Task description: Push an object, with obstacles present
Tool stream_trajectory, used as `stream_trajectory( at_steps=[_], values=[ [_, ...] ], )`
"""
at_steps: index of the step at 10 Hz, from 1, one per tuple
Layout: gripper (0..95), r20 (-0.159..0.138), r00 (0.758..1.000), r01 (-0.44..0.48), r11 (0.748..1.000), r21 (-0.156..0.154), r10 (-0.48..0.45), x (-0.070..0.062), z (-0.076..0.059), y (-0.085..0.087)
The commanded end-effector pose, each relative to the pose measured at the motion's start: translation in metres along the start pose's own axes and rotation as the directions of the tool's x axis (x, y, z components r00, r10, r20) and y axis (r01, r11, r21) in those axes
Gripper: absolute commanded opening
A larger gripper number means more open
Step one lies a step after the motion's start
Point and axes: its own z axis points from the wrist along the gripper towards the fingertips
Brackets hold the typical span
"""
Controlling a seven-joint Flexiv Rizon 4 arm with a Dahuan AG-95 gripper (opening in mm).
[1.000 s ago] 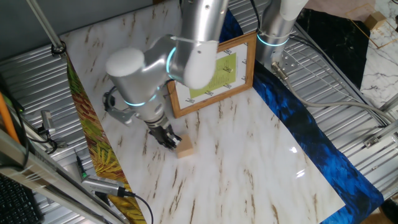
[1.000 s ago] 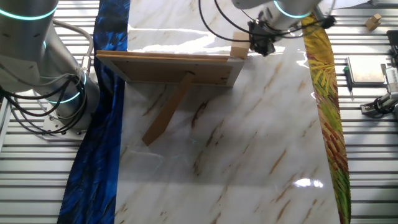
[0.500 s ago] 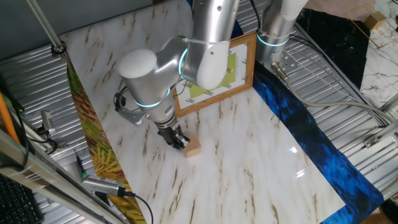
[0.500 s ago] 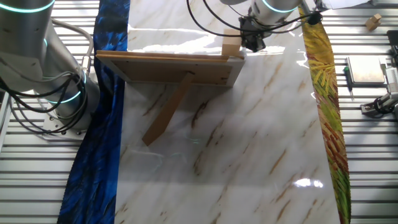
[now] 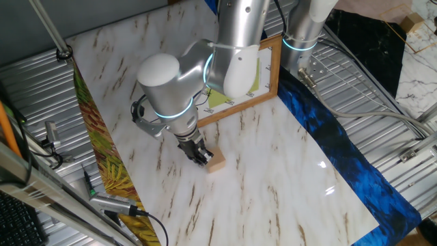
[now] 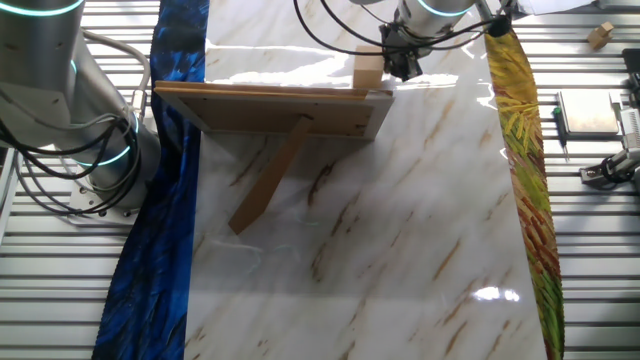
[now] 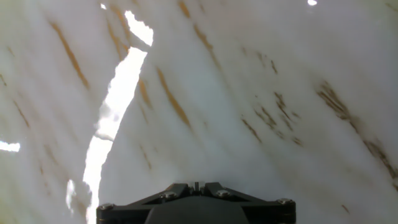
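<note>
Here the gripper (image 5: pixel 201 156) is lowered to the marble sheet (image 5: pixel 273 164), with its dark fingers against the side of the cube (image 5: pixel 216 162). In both fixed views the fingers look pressed close together with nothing between them, though the tips are small and dark; the hand view shows the gripper's closed fingers meeting at the bottom edge (image 7: pixel 196 205) and bare veined marble, so it confirms the finger state. The cube rests flat on the marble, touching the gripper on its left side in the first fixed view. In the other fixed view the cube (image 6: pixel 367 73) appears just above the frame's (image 6: pixel 280 110) top edge near its right corner, with the gripper (image 6: pixel 402 66) just beside it; whether cube and frame touch cannot be determined.

The frame (image 5: pixel 263 75) stands tilted on the marble, propped by a rear strut (image 6: pixel 270 180), and holds a white mat with a yellow-green sheet. The silver arm (image 5: pixel 205 75) hides much of it. A blue cloth (image 5: pixel 341 150) borders one edge of the marble, and a yellow-green leaf-patterned cloth (image 5: pixel 102 164) borders the opposite edge.
</note>
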Motion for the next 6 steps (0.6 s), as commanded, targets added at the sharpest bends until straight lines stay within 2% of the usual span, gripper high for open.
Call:
stream_trajectory(
  at_steps=[1, 6],
  values=[
    [0.0, 0.000, 1.000, 0.003, 1.000, -0.002, -0.003, 0.0004, -0.0007, 0.0004],
    [0.0, 0.003, 1.000, 0.007, 1.000, 0.007, -0.007, 0.0003, -0.0010, 0.0003]
  ],
)
